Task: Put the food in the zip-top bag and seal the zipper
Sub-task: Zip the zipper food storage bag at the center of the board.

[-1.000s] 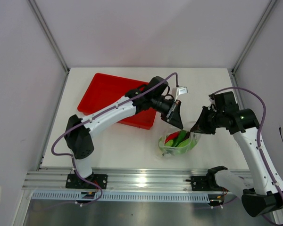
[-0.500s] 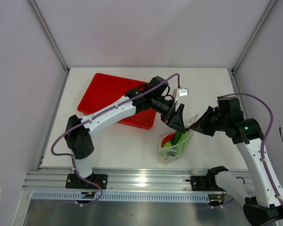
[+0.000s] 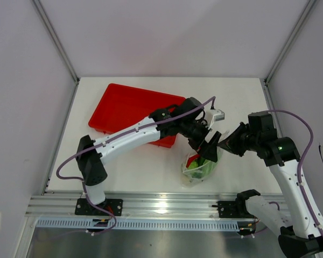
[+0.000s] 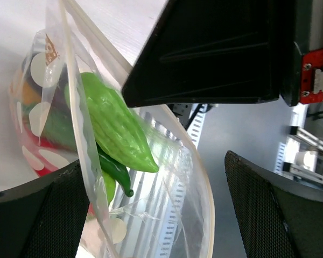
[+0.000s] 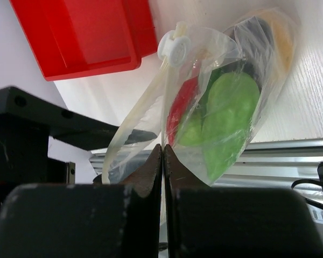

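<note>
A robotics lab cell: white surface (image 3: 145,167) boxed by plain pale panels (image 3: 167,37), with an aluminium mounting rail (image 3: 167,203) along its near edge.

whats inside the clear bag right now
The zip-top bag holds a bumpy light green vegetable, a dark green piece and a red piece. Pieces deeper down are covered by these and the crinkled plastic.

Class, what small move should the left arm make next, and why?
Probably close the open left gripper on the zipper: the food is inside the bag, the shut right gripper pinches its top edge, and the bag gapes unsealed.
</note>
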